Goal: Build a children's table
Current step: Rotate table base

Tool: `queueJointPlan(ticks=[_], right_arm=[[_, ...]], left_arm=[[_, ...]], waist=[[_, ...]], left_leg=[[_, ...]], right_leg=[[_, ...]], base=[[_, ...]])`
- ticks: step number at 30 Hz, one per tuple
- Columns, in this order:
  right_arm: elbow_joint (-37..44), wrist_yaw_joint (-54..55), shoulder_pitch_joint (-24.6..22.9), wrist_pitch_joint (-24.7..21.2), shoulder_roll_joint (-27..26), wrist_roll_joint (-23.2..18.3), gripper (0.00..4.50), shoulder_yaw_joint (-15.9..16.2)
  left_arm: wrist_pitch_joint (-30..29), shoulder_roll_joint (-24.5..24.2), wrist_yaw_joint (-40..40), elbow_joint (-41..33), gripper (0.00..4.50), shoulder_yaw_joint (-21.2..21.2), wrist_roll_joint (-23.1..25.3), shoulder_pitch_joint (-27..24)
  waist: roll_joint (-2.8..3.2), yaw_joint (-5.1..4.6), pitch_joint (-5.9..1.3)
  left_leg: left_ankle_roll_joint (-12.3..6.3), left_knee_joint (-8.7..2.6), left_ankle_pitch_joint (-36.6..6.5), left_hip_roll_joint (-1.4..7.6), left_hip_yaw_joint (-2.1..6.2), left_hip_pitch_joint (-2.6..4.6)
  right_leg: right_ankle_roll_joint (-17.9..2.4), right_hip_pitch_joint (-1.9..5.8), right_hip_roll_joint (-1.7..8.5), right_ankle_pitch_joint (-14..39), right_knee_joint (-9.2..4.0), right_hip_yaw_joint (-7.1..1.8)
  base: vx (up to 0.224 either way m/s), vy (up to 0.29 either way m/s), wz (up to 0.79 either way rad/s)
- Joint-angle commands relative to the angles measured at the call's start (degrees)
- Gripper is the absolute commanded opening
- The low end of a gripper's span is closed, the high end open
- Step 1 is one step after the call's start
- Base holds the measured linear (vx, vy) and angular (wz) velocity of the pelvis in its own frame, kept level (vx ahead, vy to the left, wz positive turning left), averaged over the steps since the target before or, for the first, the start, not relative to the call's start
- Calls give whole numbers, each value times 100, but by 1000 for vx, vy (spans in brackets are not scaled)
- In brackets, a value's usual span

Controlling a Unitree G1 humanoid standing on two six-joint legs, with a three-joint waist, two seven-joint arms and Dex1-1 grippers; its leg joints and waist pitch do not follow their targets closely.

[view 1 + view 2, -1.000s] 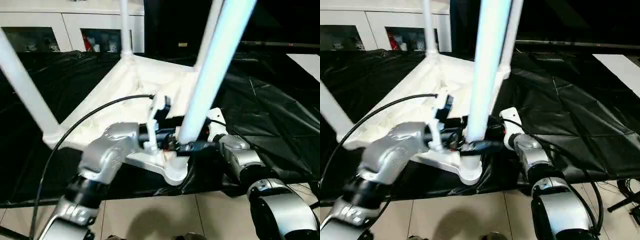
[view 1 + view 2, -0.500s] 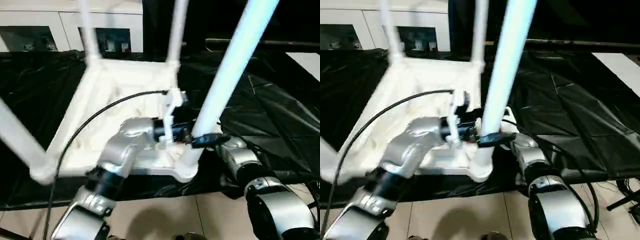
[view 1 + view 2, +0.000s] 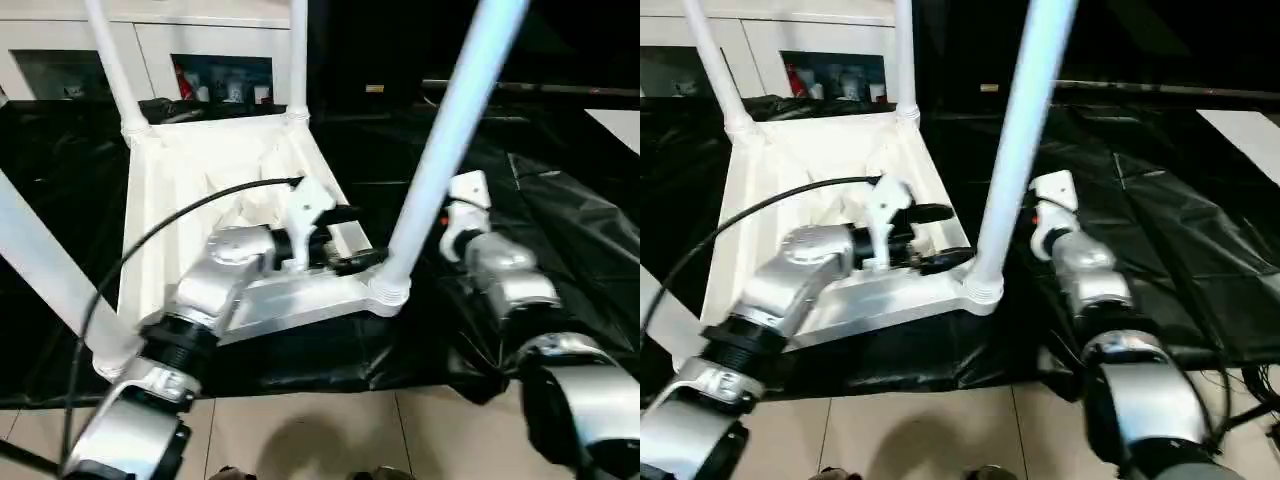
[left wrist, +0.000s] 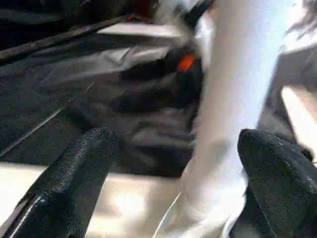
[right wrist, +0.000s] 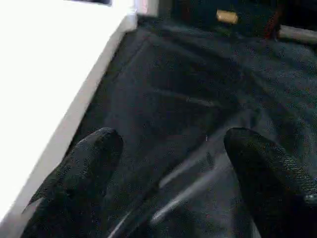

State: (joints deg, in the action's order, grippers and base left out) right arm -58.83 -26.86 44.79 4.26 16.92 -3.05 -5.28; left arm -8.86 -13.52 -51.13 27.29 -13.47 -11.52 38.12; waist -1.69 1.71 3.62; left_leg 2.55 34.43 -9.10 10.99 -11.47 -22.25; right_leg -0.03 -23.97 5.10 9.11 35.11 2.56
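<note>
The children's table lies upside down on a black sheet, its white tabletop (image 3: 190, 180) rim up. Its legs stand in the corner sockets: one at the near right (image 3: 445, 140), one at the near left (image 3: 45, 275), and two at the back (image 3: 112, 60). My left gripper (image 4: 181, 158) is open over the near rim, with the base of the near right leg (image 4: 223, 124) just beyond its fingertips. My right gripper (image 5: 168, 163) is open over the sheet, to the right of that leg. Nothing is between its fingers (image 5: 94, 153).
The black sheet (image 3: 560, 230) covers the low platform, and its near edge drops to a tiled floor (image 3: 330, 430). A white glass-fronted cabinet (image 3: 200, 40) stands behind. A black cable (image 3: 170, 225) arcs over my left forearm. The tabletop's white edge (image 5: 59, 99) lies beside my right gripper.
The table has turned, so a short side now faces me instead of a corner. My right gripper has come away from the near right leg's base and moved right.
</note>
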Motion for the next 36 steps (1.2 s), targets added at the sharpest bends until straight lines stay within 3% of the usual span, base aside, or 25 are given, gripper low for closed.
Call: queueJointPlan(ticks=[1, 4, 5, 7, 10, 13, 16, 20, 21, 24, 26, 34, 36], right_arm=[[365, -535, -289, -135, 244, 17, 381, 144], [915, -1212, -740, -313, 527, 105, 381, 434], [1411, -1606, -1096, -467, 740, 158, 381, 658], [1802, -1823, -1348, -599, 895, 170, 381, 809], [2155, -1902, -1544, -736, 1036, 200, 381, 872], [2810, -1906, -1813, -1058, 1196, 176, 381, 836], [3224, -1985, -1996, -1278, 1304, 122, 381, 820], [3901, -2274, -2325, -1671, 1531, -3, 381, 850], [3901, -2274, -2325, -1671, 1531, -3, 381, 850], [4559, -2801, -2648, -2010, 1806, -306, 381, 934], [4847, -3154, -2777, -2159, 1969, -416, 381, 1033], [4914, -4033, -2996, -2294, 2388, -556, 381, 1279], [4905, -4064, -3005, -2298, 2430, -574, 381, 1285]], left_arm=[[-82, -138, -209, -21, 447, 19, 46, -123], [-406, -303, -580, -240, 447, -201, -1, -308], [-636, -435, -753, -356, 447, -453, 120, -422], [-856, -520, -834, -431, 447, -643, 227, -484], [-1042, -435, -685, -518, 430, -693, 269, -506], [-1497, -420, -638, -932, 408, -872, 300, -550], [-1746, -419, -488, -1071, 374, -941, 438, -550], [-2205, -413, -275, -1219, 365, -1016, 624, -539], [-2205, -413, -275, -1219, 337, -1016, 624, -539], [-2610, -382, 8, -1330, 327, -1042, 745, -519], [-2769, -366, 138, -1337, 294, -1056, 814, -497], [-3011, -262, 285, -1312, 232, -1076, 885, -450], [-3014, -239, 309, -1283, 199, -1062, 896, -436]], waist=[[-49, 65, -448], [-51, 119, -466], [-44, 136, -476], [-30, 201, -456], [-40, 191, -425], [-15, 186, -388], [-35, 170, -385], [-53, 149, -378], [-45, 154, -380], [-47, 140, -371], [-34, 143, -371], [-24, 152, -375], [-18, 150, -378]], left_leg=[[-197, -374, -1597, 161, 63, 118], [-316, -367, -1313, 171, 58, 105], [-357, -358, -1234, 176, 57, 104], [-426, -364, -1167, 194, 48, 113], [-304, -388, -1445, 197, 53, 116], [-75, -423, -1904, 212, 83, 173], [-44, -439, -1965, 203, 103, 140], [-82, -426, -1976, 177, 100, 129], [-87, -427, -1964, 180, 112, 127], [-111, -428, -2052, 183, 115, 124], [-157, -425, -2018, 183, 127, 108], [-184, -409, -2055, 182, 135, 114], [-186, -414, -2040, 186, 140, 109]], right_leg=[[-1182, 273, 226, 1550, -437, -169], [-1305, 305, 219, 1131, -385, -173], [-1342, 308, 227, 1019, -371, -174], [-1368, 296, 213, 936, -371, -173], [-1307, 284, 235, 1400, -434, -175], [-1056, 233, 249, 2204, -518, -181], [-902, 249, 241, 2366, -535, -177], [-777, 230, 231, 2561, -575, -167], [-759, 232, 237, 2591, -572, -166], [-687, 243, 221, 2686, -598, -157], [-686, 233, 234, 2670, -593, -159], [-752, 223, 239, 2702, -622, -143], [-770, 227, 238, 2644, -617, -140]], base=[[0, 0, 0], [0, 0, 0], [0, 0, 0], [0, 0, 0], [0, 0, 0], [0, 0, 0], [0, 0, 0], [0, 0, 0], [0, 0, 0], [0, 0, 0], [0, 0, 0], [0, 0, 0], [0, 0, 0]])
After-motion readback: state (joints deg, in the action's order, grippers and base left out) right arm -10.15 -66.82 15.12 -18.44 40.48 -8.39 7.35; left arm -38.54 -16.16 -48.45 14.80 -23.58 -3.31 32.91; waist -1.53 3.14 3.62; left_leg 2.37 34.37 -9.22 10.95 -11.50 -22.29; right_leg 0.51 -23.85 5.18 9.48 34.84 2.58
